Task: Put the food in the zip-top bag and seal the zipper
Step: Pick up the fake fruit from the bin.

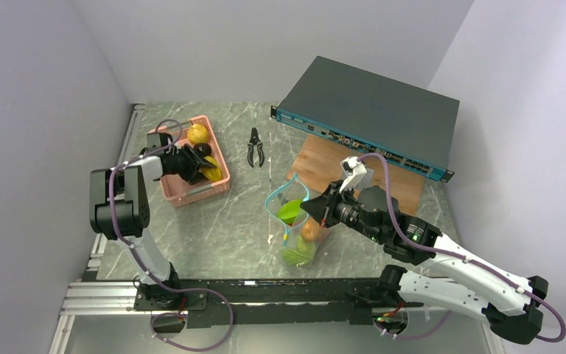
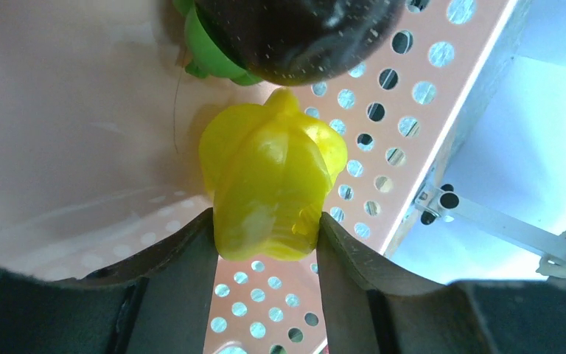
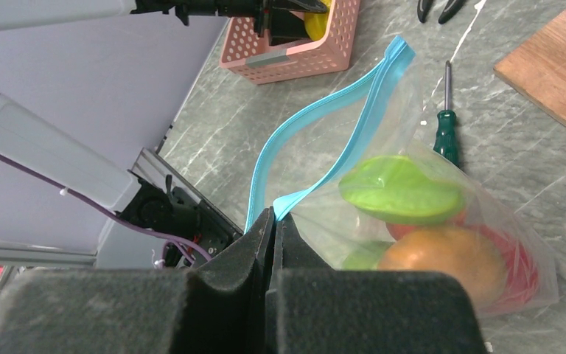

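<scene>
The clear zip-top bag (image 1: 297,225) stands near the table's middle with its mouth open. It holds a green fruit (image 3: 402,188), an orange fruit (image 3: 438,254) and something red. My right gripper (image 3: 274,219) is shut on the teal zipper strip (image 3: 317,125) at the right side of the bag's mouth and holds it up; it also shows in the top view (image 1: 315,211). My left gripper (image 2: 265,247) is inside the pink basket (image 1: 217,188), with both fingers pressed against a glossy yellow fruit (image 2: 269,184). A dark fruit with a green cap (image 2: 295,37) lies just beyond it.
A yellow-orange fruit (image 1: 197,133) sits at the basket's far end. Black pliers (image 1: 256,146) lie right of the basket. A green-handled screwdriver (image 3: 448,140) lies beside the bag. A wooden board (image 1: 324,166) and a dark network switch (image 1: 368,118) stand at back right.
</scene>
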